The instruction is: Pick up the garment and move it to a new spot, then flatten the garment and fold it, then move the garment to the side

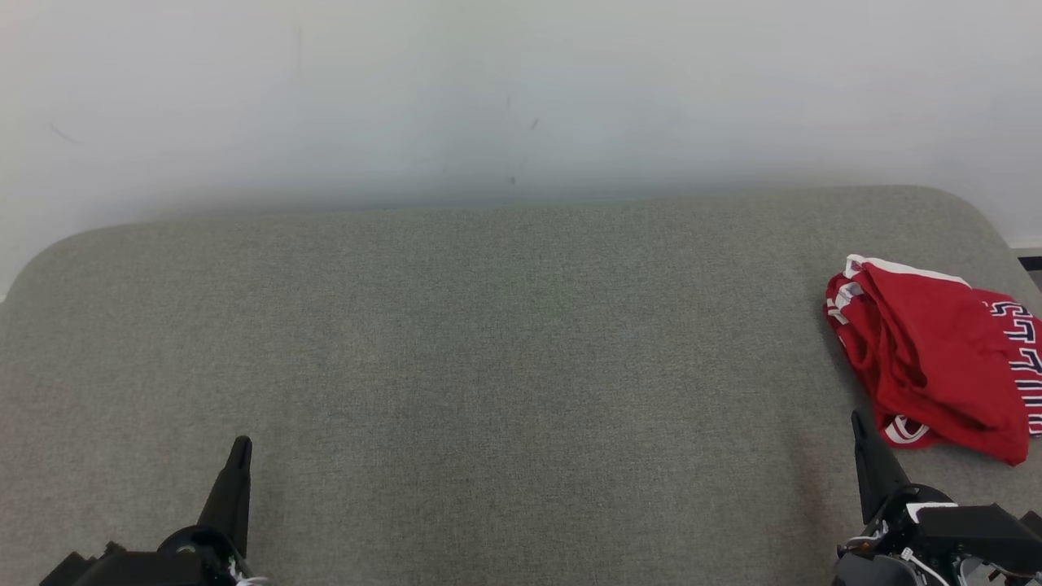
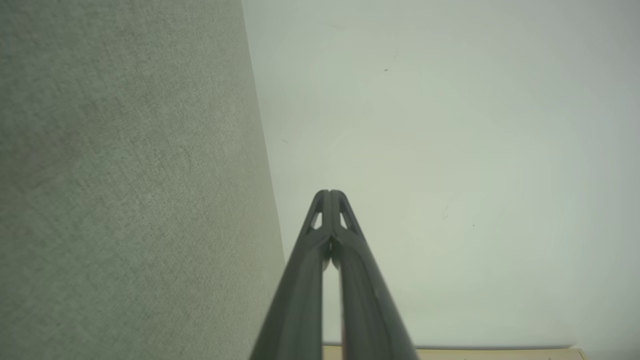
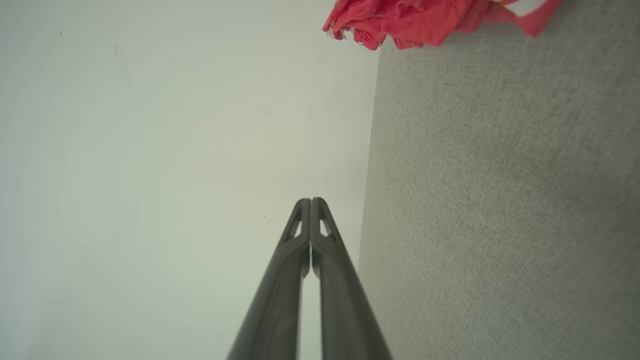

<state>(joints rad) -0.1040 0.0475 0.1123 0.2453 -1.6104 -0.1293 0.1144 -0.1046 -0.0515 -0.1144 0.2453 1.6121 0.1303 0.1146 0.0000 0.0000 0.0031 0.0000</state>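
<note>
Lying on the pad: red knit garment (image 1: 928,358) with white edging and dark blue-and-white lettering. It sits at the right side of the surface, close to the rounded far-right corner, and its right part runs past the head view's edge.
Garment form: heaped in soft layers, doubled over itself, creased, with uneven edges. It is not spread flat and not squared into a neat packet. A bunched red edge (image 3: 425,20) shows at the top of the right wrist view.
Surface: grey woven-fabric pad (image 1: 488,366) with rounded corners. The garment lies well apart from its middle.
Backdrop: plain pale wall (image 1: 488,98) behind the pad.
Left gripper (image 1: 241,446): at the lower left, well apart from the garment. The left wrist view (image 2: 329,192) shows its 2 long dark fingers pressed together at the tips with nothing between them.
Right gripper (image 1: 856,419): at the lower right, its tip near the garment's near edge and, as far as can be told, not touching it. Its 2 fingers (image 3: 311,200) are likewise together and hold nothing.
Task standing: the scene fits 2 stages. A rumpled heap at the pad's side could be the garment waiting to be picked up and carried to a new spot. It could equally be a loosely folded garment already set aside.
Evidence either way: the layering hints at a fold and the slack, crooked edges hint at a drop. Neither settles it.
Done or left: both grippers hold nothing and the garment lies at the side. How much of the moving, flattening and folding remains cannot be judged from these views.
</note>
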